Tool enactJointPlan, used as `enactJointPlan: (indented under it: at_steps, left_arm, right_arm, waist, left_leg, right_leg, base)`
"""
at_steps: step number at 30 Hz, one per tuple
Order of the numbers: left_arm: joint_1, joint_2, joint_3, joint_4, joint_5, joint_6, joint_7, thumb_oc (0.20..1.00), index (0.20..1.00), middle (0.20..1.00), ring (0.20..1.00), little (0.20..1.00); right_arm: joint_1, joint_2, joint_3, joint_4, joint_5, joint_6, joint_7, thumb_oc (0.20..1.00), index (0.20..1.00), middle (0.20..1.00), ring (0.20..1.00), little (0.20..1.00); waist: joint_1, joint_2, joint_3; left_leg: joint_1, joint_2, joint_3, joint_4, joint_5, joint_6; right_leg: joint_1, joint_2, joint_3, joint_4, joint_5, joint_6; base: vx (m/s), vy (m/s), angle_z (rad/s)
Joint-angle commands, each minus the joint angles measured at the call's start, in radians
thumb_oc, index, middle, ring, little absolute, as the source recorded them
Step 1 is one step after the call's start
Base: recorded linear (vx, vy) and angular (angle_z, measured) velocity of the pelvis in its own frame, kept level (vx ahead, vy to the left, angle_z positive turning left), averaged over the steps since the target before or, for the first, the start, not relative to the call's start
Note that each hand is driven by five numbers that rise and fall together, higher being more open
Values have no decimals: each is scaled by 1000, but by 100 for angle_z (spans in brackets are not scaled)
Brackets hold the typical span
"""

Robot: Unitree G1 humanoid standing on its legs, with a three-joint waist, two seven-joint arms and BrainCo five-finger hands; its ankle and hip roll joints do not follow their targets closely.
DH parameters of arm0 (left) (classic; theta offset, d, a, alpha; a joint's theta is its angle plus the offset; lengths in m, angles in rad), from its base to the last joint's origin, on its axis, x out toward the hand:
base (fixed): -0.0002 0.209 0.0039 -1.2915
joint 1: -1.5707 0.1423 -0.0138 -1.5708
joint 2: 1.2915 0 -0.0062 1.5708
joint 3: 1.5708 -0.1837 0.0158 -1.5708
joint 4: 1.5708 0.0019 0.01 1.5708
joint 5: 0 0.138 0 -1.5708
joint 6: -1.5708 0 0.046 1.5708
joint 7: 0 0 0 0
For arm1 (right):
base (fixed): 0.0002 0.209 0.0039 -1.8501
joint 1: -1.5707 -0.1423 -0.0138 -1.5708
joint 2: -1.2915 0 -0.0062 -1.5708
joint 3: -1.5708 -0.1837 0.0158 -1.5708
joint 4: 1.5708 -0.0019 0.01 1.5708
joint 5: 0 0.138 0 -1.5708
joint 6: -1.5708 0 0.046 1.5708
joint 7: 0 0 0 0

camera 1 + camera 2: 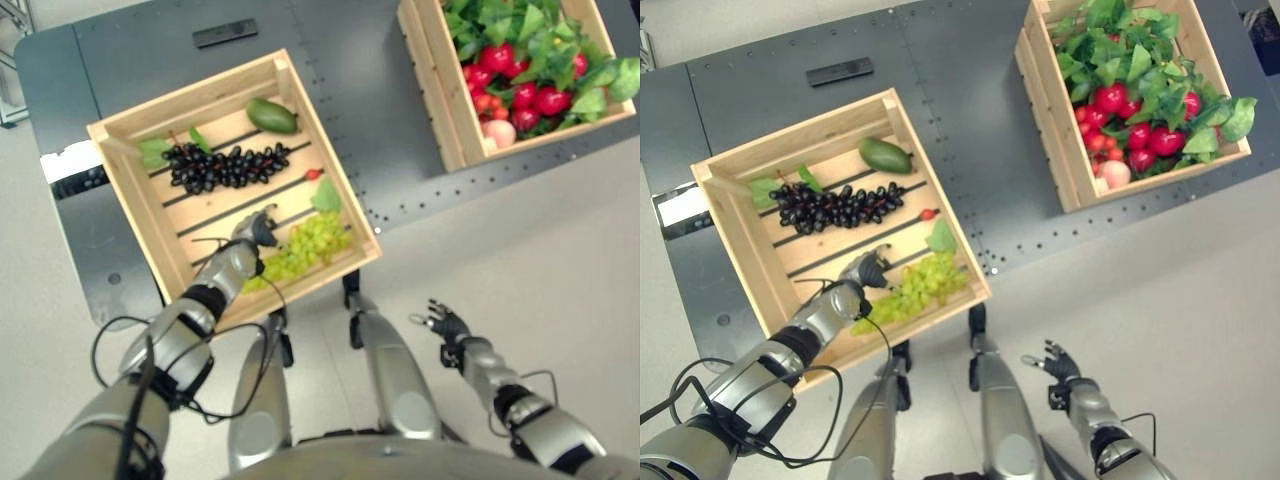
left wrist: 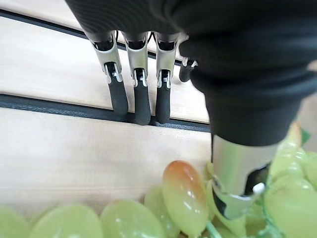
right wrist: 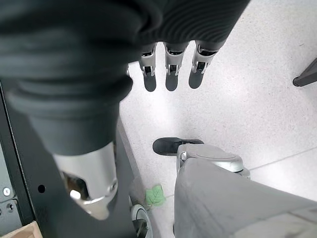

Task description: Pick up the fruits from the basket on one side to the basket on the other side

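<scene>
Green grape bunch [image 1: 305, 248], crate's [image 1: 120, 135] 5 o'clock corner: soft, light, probably slippery; best cupped underneath near stem. Left hand [image 1: 255, 232] above, fingers straight, empty.

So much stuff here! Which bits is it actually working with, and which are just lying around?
Part of the job:
left crate
green grapes
right crate of red fruit
left hand, fingers straight, by the green grapes

Lying about:
black grapes
avocado
small red fruit
black bar on the table
green leaf on the floor
</scene>
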Motion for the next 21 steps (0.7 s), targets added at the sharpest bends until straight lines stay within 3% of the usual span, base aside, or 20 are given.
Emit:
enactJointPlan:
  at_steps: [1, 9, 13, 21]
  left_arm:
    - [101, -121, -59, -40, 39, -8, -107, 1000, 1000, 1000, 1000, 1000]
    - [164, -16, -72, -334, -28, -32, -198, 1000, 1000, 1000, 1000, 1000]
    - [244, 111, -11, -572, -98, -42, -263, 1000, 1000, 1000, 1000, 1000]
    - [356, 262, 79, -731, -134, -62, -329, 1000, 1000, 1000, 1000, 1000]
  right_arm:
    - [-14, -40, 25, -16, 28, -20, -3, 1000, 1000, 1000, 1000, 1000]
    - [10, -63, -10, -37, 27, -18, 13, 1000, 1000, 1000, 1000, 1000]
    - [34, -79, -36, -59, 12, -11, 30, 1000, 1000, 1000, 1000, 1000]
    - [64, -97, -66, -46, -14, 4, 69, 1000, 1000, 1000, 1000, 1000]
  waist:
    - [-12, 20, 22]
    - [4, 44, 31]
    - [20, 54, 30]
    - [41, 51, 19]
  left_leg:
    - [-48, -35, -23, 50, -52, 49]
    - [-43, -42, -31, 46, -55, 51]
    - [-35, -46, -40, 39, -55, 50]
    - [-17, -47, -42, 41, -60, 46]
  right_leg:
    - [-9, 32, -58, 47, -52, 25]
    - [-1, 25, -71, 46, -57, 24]
    - [11, 19, -78, 42, -61, 24]
    - [32, 16, -83, 34, -62, 25]
  base:
    - [15, -4, -4]
    - [1, -1, 1]
    - [8, -9, 4]
    - [6, -3, 6]
